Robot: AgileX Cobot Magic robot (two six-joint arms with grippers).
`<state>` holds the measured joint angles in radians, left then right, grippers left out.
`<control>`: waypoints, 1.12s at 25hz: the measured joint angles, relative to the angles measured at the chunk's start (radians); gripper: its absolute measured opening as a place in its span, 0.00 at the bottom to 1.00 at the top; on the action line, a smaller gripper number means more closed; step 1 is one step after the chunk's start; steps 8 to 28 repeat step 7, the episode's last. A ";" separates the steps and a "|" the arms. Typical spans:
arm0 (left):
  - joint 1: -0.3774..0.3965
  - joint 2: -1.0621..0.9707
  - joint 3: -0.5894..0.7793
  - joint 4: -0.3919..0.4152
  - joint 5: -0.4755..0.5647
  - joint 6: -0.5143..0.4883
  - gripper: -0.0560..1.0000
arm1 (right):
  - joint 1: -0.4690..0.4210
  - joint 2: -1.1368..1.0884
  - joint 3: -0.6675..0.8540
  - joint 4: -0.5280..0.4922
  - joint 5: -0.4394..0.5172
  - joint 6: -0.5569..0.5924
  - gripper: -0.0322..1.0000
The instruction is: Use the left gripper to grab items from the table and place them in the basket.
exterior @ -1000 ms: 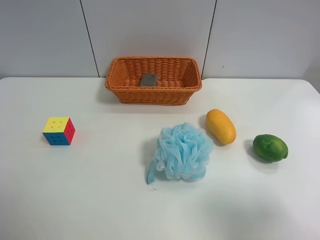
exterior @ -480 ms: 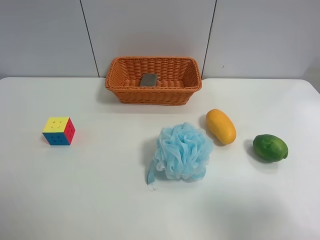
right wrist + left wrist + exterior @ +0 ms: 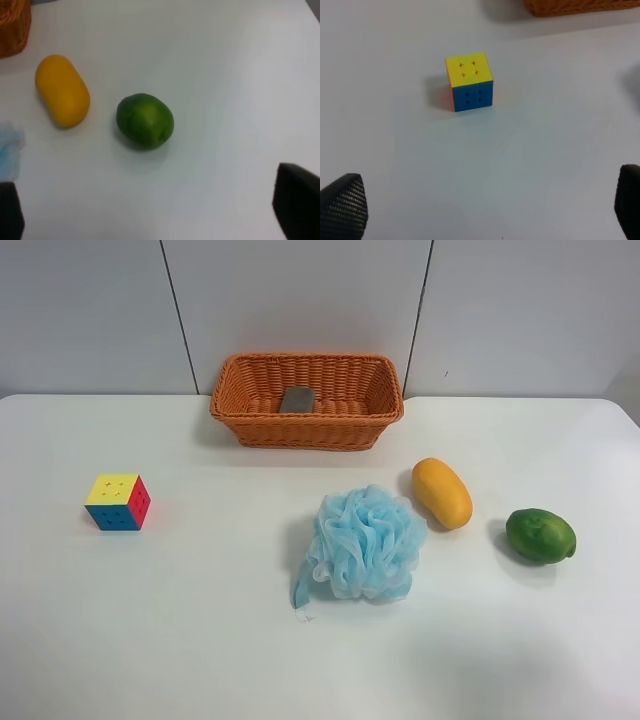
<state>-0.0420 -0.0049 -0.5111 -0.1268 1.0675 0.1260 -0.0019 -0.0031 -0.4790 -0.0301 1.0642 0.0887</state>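
Observation:
The orange wicker basket (image 3: pixel 306 400) stands at the back of the white table (image 3: pixel 200 620) with the grey pad (image 3: pixel 297 399) inside. The puzzle cube (image 3: pixel 118 502) sits at the left; it also shows in the left wrist view (image 3: pixel 469 81). The light-blue bath puff (image 3: pixel 362 543) lies in the middle. The mango (image 3: pixel 442 492) and the green fruit (image 3: pixel 540 535) lie at the right, and both show in the right wrist view: mango (image 3: pixel 62 90), green fruit (image 3: pixel 145 120). My left gripper (image 3: pixel 490 212) is open and empty, short of the cube. My right gripper (image 3: pixel 150 210) is open and empty, short of the fruit. Neither arm shows in the high view.
A grey panelled wall (image 3: pixel 300 300) runs behind the table. The basket's corner shows in the left wrist view (image 3: pixel 580 6) and in the right wrist view (image 3: pixel 12 25). An edge of the puff shows in the right wrist view (image 3: pixel 9 150).

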 joint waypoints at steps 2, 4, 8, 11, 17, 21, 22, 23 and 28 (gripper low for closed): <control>0.000 0.000 0.000 0.000 0.000 -0.001 0.99 | 0.000 0.000 0.000 0.000 0.000 0.000 0.99; 0.000 0.000 0.000 0.000 0.000 -0.001 0.99 | 0.000 0.000 0.000 0.000 0.000 0.000 0.99; 0.000 0.000 0.000 0.000 0.000 -0.001 0.99 | 0.000 0.000 0.000 0.000 0.000 0.000 0.99; 0.000 0.000 0.000 0.000 0.000 -0.001 0.99 | 0.000 0.000 0.000 0.000 0.000 0.000 0.99; 0.000 0.000 0.000 0.000 0.000 -0.001 0.99 | 0.000 0.000 0.000 0.000 0.000 0.000 0.99; 0.000 0.000 0.000 0.000 0.000 -0.001 0.99 | 0.000 0.000 0.000 0.000 0.000 0.000 0.99; 0.000 0.000 0.000 0.000 0.000 -0.001 0.99 | 0.000 0.000 0.000 0.000 0.000 0.000 0.99; 0.000 0.000 0.000 0.000 0.000 -0.001 0.99 | 0.000 0.000 0.000 0.000 0.000 0.000 0.99; 0.000 0.000 0.000 0.000 0.000 -0.001 0.99 | 0.000 0.000 0.000 0.000 0.000 0.000 0.99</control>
